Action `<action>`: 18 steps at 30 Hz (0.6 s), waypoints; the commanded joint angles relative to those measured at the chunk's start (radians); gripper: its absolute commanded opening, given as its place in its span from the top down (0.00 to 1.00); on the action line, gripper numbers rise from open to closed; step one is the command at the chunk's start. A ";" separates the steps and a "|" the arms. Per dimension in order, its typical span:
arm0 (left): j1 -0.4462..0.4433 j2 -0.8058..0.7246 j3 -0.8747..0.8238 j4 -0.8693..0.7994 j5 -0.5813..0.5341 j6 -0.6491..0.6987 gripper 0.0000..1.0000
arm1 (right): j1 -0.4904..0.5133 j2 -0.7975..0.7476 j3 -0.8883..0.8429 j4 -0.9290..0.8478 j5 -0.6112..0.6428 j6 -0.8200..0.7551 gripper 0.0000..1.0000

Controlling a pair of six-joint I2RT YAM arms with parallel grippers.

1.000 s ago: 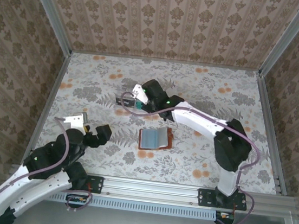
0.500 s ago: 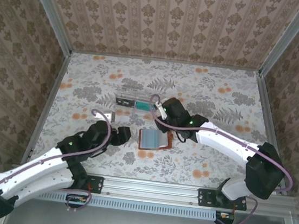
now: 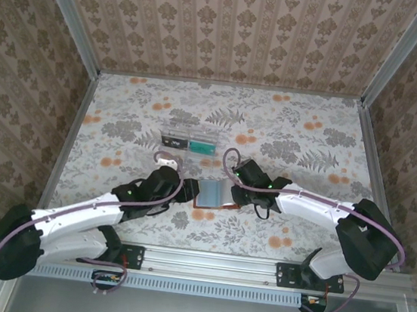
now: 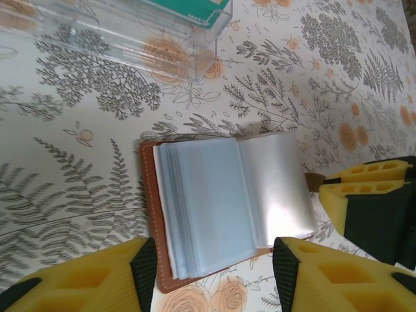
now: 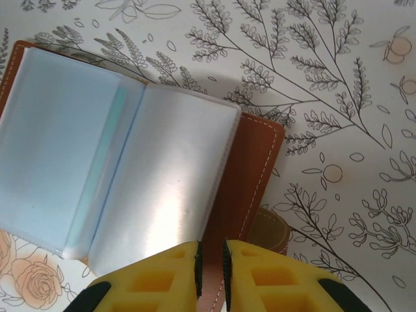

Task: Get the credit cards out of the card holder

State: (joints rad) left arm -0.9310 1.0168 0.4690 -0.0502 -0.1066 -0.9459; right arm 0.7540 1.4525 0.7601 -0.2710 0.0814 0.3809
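Two grippers: my left gripper (image 4: 214,260) stands open, jaws above and beside the left edge of the holder (image 4: 148,214). My right gripper (image 5: 210,257) is nearly closed over the brown cover (image 5: 250,175), grip unconfirmed. The holder lies open on the table (image 3: 310,130) between them.

Risk: if I close the left on loose sleeves, they crumple or the holder slides.

Count: one holder, one tray (image 3: 190,132), containing one teal card (image 3: 203,146) and one dark card (image 3: 171,142). Cards inside sleeves: cannot tell.
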 commanded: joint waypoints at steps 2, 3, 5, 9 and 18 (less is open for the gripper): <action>-0.019 0.084 0.030 0.093 0.031 -0.007 0.50 | -0.005 0.020 -0.019 0.051 -0.004 0.052 0.80; -0.024 0.107 0.038 0.103 0.035 -0.007 0.50 | -0.004 0.026 -0.024 0.056 -0.007 0.055 0.80; -0.027 0.150 0.047 0.123 0.045 -0.009 0.54 | -0.005 0.036 -0.033 0.073 -0.016 0.058 0.80; -0.032 0.224 0.064 0.156 0.063 -0.010 0.57 | -0.004 0.069 -0.043 0.088 -0.025 0.069 0.80; -0.032 0.339 0.097 0.199 0.100 0.000 0.61 | -0.003 0.094 -0.067 0.117 -0.053 0.108 0.82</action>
State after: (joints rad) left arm -0.9562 1.3350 0.5312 0.1116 -0.0334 -0.9497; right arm 0.7525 1.5330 0.7101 -0.1638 0.0513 0.4564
